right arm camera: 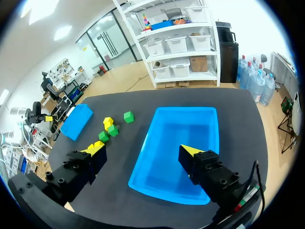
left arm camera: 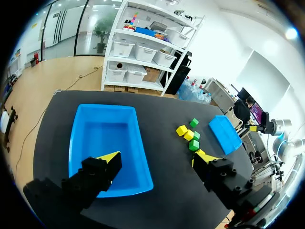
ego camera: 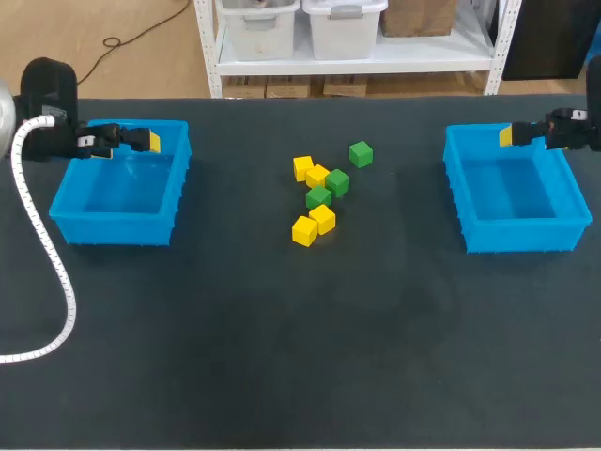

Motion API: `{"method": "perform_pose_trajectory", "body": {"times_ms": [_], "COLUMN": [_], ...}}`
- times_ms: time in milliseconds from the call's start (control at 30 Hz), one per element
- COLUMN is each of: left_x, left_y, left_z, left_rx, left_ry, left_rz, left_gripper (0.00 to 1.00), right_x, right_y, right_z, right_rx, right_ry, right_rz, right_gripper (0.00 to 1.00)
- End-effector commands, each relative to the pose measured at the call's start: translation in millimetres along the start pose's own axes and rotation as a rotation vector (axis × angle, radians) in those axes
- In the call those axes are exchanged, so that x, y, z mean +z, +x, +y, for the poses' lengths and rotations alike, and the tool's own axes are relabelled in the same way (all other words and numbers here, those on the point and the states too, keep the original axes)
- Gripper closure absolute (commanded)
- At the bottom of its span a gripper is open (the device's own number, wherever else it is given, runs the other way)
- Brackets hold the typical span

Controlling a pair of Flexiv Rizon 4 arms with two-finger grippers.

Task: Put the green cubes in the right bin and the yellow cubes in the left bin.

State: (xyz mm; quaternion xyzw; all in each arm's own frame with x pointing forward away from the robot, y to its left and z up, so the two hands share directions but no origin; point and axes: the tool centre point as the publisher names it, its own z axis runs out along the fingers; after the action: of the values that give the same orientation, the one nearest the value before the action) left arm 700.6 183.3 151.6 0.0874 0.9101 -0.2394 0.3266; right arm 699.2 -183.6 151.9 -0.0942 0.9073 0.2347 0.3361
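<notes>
Sorting unstarted: left gripper (left arm camera: 157, 160), right gripper (right arm camera: 143, 150) hang released, empty, over blue plastic left bin (ego camera: 117, 228) (nine o'clock), right bin (ego camera: 521, 237) (three); next, probably fetch centre's small green cubes (ego camera: 337, 182), yellow cubes (ego camera: 322, 218).

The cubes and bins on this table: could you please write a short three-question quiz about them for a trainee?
1. How many yellow cubes and green cubes lie on the table?
2. True or false: the left bin already holds a cube.
3. The left gripper is: A) open, by the left bin; B) shut on a green cube; C) resting on the table.
Key: 1. four yellow, three green; 2. false; 3. A.
</notes>
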Motion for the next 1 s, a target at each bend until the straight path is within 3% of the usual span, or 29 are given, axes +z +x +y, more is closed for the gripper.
{"method": "perform_pose_trajectory", "body": {"times_ms": [33,200,467,700,1000], "left_x": [0,0,0,0,0], "left_y": [1.4,1.4,1.4,1.4,1.4], "left_z": [1.2,1.2,1.2,1.2,1.2], "left_rx": [0.001,0.001,0.001,0.001,0.001], "left_ry": [0.006,0.006,0.006,0.006,0.006], "left_rz": [-0.006,-0.006,-0.006,-0.006,-0.006], "left_gripper": [0.00,0.00,0.00,0.00,0.00], "right_x": [6,19,62,103,150], "right_y": [-27,-66,-103,-114,-114], "right_z": [4,9,-1,-5,26], "right_rx": [-0.057,-0.175,-0.268,-0.314,-0.476], "right_ry": [0.057,0.099,0.142,0.195,0.221], "right_rz": [0.028,0.060,0.159,0.277,0.377], "right_gripper": [0.00,0.00,0.00,0.00,0.00]}}
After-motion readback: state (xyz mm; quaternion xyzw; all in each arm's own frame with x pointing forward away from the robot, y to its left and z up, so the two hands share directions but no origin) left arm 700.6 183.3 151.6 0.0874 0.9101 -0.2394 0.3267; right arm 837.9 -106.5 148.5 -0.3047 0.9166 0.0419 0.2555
